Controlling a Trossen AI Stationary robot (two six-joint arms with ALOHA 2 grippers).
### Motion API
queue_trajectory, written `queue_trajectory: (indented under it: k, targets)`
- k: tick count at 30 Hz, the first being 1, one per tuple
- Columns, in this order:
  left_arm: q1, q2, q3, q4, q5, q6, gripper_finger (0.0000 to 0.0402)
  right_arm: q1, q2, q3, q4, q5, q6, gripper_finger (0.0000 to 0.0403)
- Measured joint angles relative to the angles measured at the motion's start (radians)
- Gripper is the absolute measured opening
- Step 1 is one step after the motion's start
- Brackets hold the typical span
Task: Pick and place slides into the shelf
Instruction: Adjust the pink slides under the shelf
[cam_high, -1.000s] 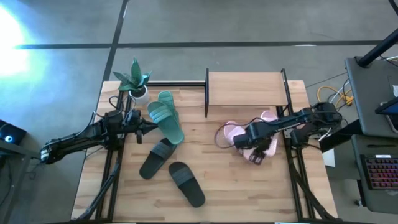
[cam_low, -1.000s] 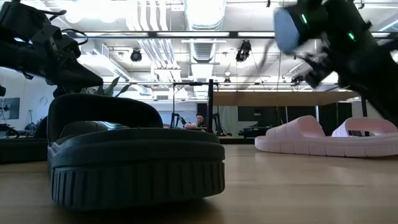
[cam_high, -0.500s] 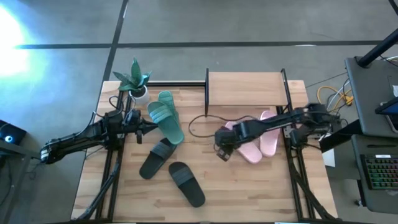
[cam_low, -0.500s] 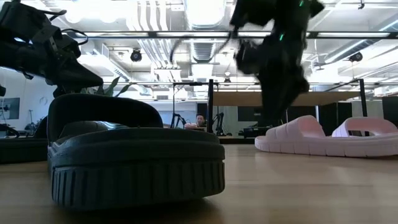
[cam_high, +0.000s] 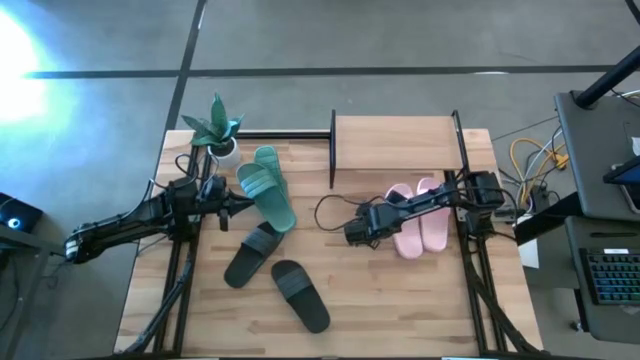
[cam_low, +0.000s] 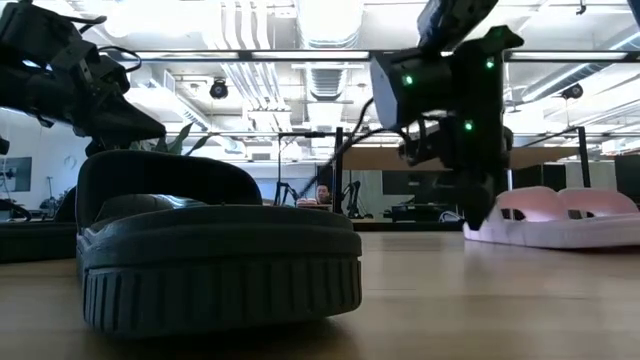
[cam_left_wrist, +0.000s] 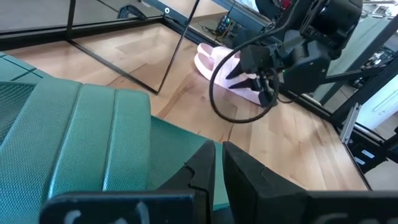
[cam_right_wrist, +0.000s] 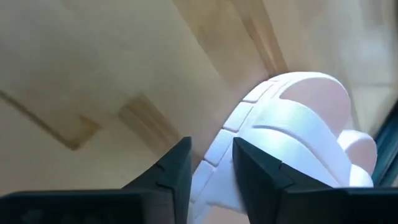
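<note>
Two pale pink slides lie side by side on the table in front of the shelf. My right gripper is tipped down at the left pink slide's left side, open. In the right wrist view that pink slide shows in the gap between the fingers of my right gripper. The teal slides lie stacked at the left. My left gripper waits shut beside them. Two black slides lie nearer the front. My right gripper comes slanting down from the table's right, its fingers on either side of the left pink slide's sole edge. I cannot tell whether they touch it. The slide lies flat on the table.
A potted plant stands at the far left corner. A dark cable loop hangs off my right arm over the table's middle. Bare wood lies between the black slides and the pink ones.
My right gripper has swung from above the pink slides toward the table's left and down, tipping steeply downward. The left pink slide has turned and now lies straight alongside the other one.
</note>
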Motion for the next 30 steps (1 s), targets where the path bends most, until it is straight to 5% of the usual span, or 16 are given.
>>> queue_trajectory:
  k: [18, 22, 26, 30]
  targets:
    - [0.0, 0.0, 0.0, 0.0, 0.0, 0.0, 0.0015, 0.064, -0.086, -0.007, -0.073, 0.065, 0.066, 0.012]
    - [0.0, 0.001, 0.0, 0.0, 0.0, 0.0, 0.0015, 0.085, -0.166, -0.026, -0.078, -0.144, 0.092, 0.0114]
    - [0.0, 0.0, 0.0, 0.0, 0.0, 0.0, 0.0015, 0.093, -0.252, -0.104, -0.078, -0.421, 0.257, 0.0104]
    - [0.0, 0.0, 0.0, 0.0, 0.0, 0.0, 0.0015, 0.136, -0.347, -0.204, -0.077, -0.582, 0.443, 0.0091]
